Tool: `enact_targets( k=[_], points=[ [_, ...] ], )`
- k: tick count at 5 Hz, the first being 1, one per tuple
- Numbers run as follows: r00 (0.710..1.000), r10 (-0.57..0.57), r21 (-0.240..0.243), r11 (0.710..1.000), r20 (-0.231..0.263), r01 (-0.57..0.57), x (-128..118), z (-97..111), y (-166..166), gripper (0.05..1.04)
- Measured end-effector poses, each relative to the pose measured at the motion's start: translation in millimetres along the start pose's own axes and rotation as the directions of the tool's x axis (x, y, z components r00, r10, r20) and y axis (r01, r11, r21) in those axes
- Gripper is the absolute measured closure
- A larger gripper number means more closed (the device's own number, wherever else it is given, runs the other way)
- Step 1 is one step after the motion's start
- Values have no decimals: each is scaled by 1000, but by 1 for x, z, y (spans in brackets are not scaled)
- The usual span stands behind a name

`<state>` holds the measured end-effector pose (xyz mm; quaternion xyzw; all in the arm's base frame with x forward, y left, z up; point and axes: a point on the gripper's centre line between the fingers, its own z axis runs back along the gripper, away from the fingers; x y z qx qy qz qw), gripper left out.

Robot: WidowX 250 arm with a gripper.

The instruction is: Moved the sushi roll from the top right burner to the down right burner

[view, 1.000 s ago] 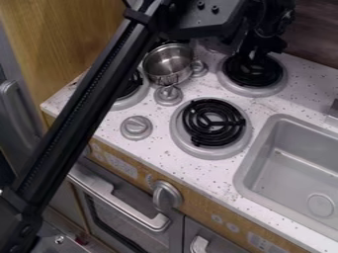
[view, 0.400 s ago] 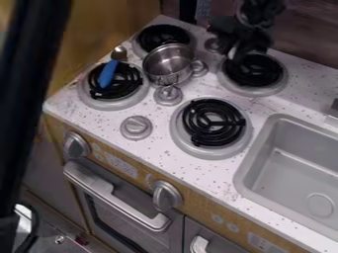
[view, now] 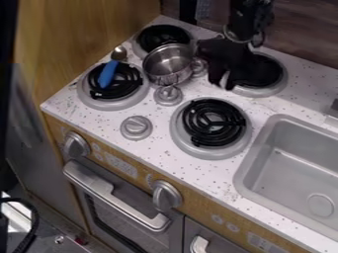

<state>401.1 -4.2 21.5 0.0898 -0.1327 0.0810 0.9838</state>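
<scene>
Pick-up stage, I judge: my gripper (view: pixel 222 83) beside the top right burner (view: pixel 263 92), its grip indeterminable; next, I must secure the sushi roll.

The black, jointed metal robot arm (view: pixel 248 17) comes down from above and behind the round black coil burner with a pale rim (view: pixel 261 92) at the rear right. Its black two-finger gripper (view: pixel 223 85) hangs tilted at that burner's left side, fingertips pointing downward and slightly apart.
</scene>
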Motion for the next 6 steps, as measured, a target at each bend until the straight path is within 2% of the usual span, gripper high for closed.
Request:
enact_targets(
  k=[1, 2, 3, 4, 6],
  points=[
    [991, -29, -79, 997, -129, 19, -34, -9, -10, 729],
    [988, -32, -118, 993, -154, 13, -39, -10, -13, 685],
    [983, -57, -133, 991, -175, 34, -41, -9, -14, 348],
    [985, -71, -138, 989, -158, 49, -29, -3, -14, 102],
    [981, -119, -116, 988, -153, 102, -16, 21, -8, 85]
  ],
)
